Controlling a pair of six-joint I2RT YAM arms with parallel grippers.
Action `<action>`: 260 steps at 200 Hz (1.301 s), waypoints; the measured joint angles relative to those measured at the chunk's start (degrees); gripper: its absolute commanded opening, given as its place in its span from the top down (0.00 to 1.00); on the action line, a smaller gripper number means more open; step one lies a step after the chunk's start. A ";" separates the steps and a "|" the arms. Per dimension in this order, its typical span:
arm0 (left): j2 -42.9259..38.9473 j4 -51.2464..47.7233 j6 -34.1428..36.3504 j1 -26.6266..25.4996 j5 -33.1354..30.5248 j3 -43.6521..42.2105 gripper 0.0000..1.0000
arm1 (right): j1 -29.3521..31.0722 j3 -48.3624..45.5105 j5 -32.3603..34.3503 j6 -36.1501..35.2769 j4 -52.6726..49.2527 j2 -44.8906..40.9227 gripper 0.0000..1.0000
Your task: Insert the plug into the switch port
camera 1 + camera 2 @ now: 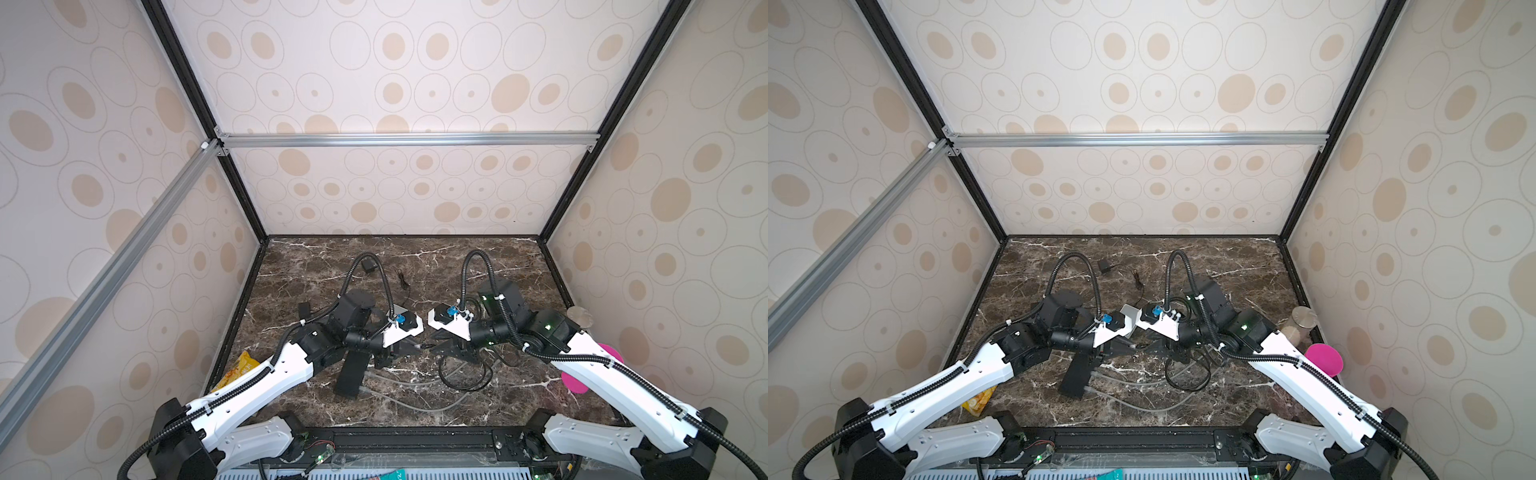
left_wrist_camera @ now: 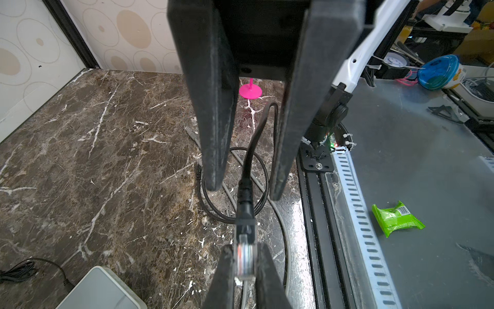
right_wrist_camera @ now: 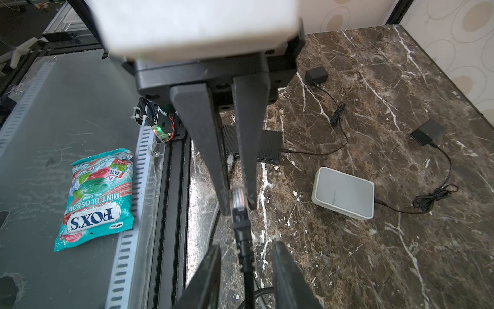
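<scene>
I am pinching my left claw [image 3: 238,207] shut on the clear-tipped black network plug [image 2: 244,260], steadying it off the tabletop | my right claw [image 2: 246,191] is straddling its black cable [image 3: 247,256], open and touching nothing, likely for a regrip to aim | the black ribbed switch box [image 3: 271,143] is lying apart, probably the target.

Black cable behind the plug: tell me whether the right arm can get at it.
Likely yes: the right end effector has open jaws either side of the black cable, just behind the plug pinched in the left end effector, with nothing between.
</scene>
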 measured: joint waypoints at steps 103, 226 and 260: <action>0.55 -0.72 0.11 -0.07 0.22 0.24 1.00 | 1.38 0.66 1.70 -0.57 -1.84 1.81 0.83; 0.68 -2.51 0.55 -0.07 0.35 0.87 0.69 | 2.73 1.84 3.89 -1.60 -3.45 2.40 1.00; -0.48 -1.33 -0.59 -0.04 -0.39 0.28 0.39 | 2.84 1.84 5.07 0.31 -2.73 2.16 1.00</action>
